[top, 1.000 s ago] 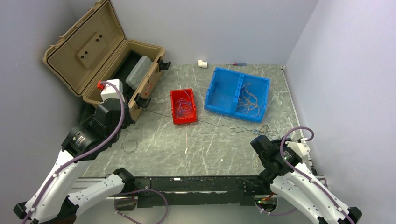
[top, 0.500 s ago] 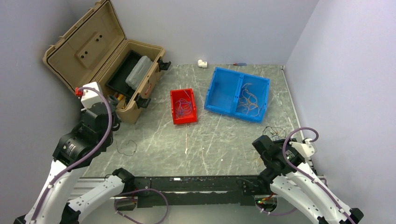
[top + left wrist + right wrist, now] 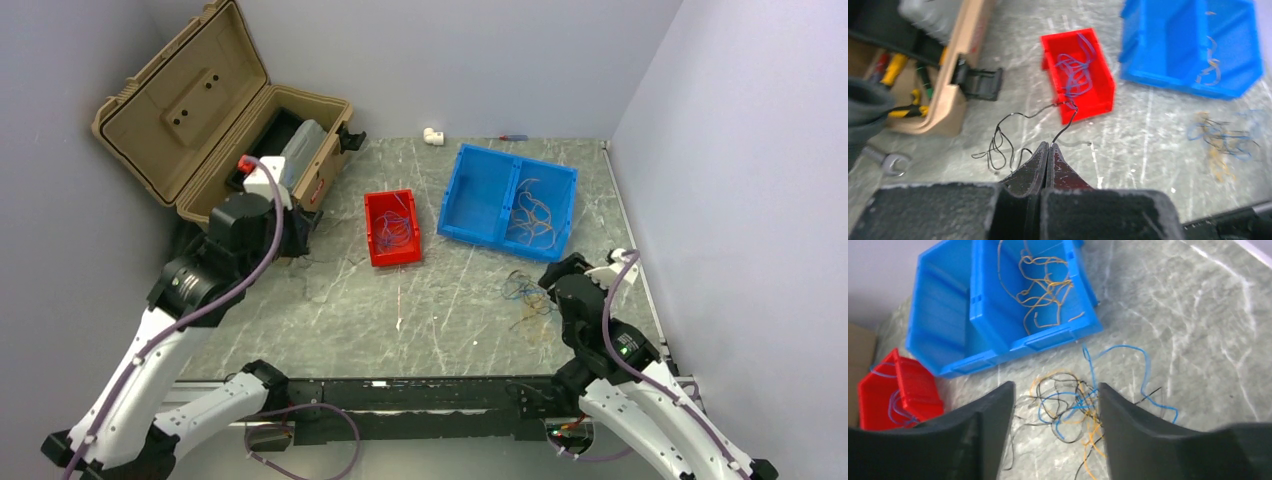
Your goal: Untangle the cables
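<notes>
A loose tangle of blue, orange and black cables [image 3: 1083, 405] lies on the table, also seen from above [image 3: 525, 297]. My right gripper [image 3: 1055, 387] hangs open well above the table, to the right of this tangle, holding nothing. My left gripper [image 3: 1048, 144] is shut on a thin black cable [image 3: 1065, 125] that rises from its tip to the front of the red bin [image 3: 1100, 82]. This cable then trails left into loops [image 3: 998, 150] on the table. Blue and purple cables [image 3: 1075, 75] fill the red bin. Tan cables [image 3: 1040, 285] lie in the blue bin's [image 3: 943, 315] right compartment.
An open tan toolbox [image 3: 215, 120] with tools stands at the back left, close to my left arm. A wrench [image 3: 885, 162] lies beside it. A white fitting [image 3: 433, 135] and a small screwdriver [image 3: 513, 137] sit by the back wall. The walls close in on both sides.
My right gripper has opened, and the tangle now lies on the table in front of it. My left arm swung out to the left, then back towards the toolbox and red bin.
</notes>
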Available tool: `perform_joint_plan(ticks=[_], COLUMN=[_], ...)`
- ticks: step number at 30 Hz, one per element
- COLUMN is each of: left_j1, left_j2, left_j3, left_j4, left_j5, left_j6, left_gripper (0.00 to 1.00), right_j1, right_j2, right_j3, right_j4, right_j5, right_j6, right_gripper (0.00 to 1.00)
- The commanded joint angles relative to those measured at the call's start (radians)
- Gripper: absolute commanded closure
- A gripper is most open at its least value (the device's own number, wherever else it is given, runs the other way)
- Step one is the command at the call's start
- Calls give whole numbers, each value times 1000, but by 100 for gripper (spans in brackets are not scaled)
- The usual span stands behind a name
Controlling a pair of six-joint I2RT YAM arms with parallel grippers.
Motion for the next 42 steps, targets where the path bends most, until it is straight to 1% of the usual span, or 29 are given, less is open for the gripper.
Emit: perform_joint_plan(ticks=[1,3,5,8,10,18,20,23,28,30,34,35,39,42], left_j1=[1,-1,-6,-30,-46,-96,-96,-96,-93,-86,-72,-71,-70,-70], left_j2=[62,104,155,227,284,518,562,630,806,827,849,874,1009,1076], left_j3=[100,140,198,331,403,820,868,914,1112,1111,993,993,1083,1085], left_j4=[54,44,20,-29,-63,-158,-105,-12,38,124,407,454,590,694], left_j5=[247,315,372,421,434,490,567,633,673,709,791,804,866,860], left_j6=[45,56,64,87,95,83,86,64,43,5,-124,-153,-261,-298], left_gripper=[100,100,100,100,100,100,100,100,100,100,100,100,100,100], right_j1=[-1,-1,-2,-1,-1,-1,-1,-1,-1,-1,-1,-1,-1,-1], right_j2=[15,42,69,82,73,24,19,-6,-68,-83,-113,-118,-137,-149], right_j3=[-7,3,13,16,12,-13,-13,-22,-20,-11,4,7,18,26], right_j4=[158,156,169,228,261,358,358,353,332,318,298,297,302,301], right_j5=[-131,-152,-191,-277,-315,-390,-381,-340,-289,-265,-214,-202,-164,-141], right_j6=[-211,-236,-283,-370,-397,-456,-454,-433,-436,-442,-450,-451,-467,-473], right_gripper=[21,12,9,7,7,6,6,7,7,7,7,7,7,7])
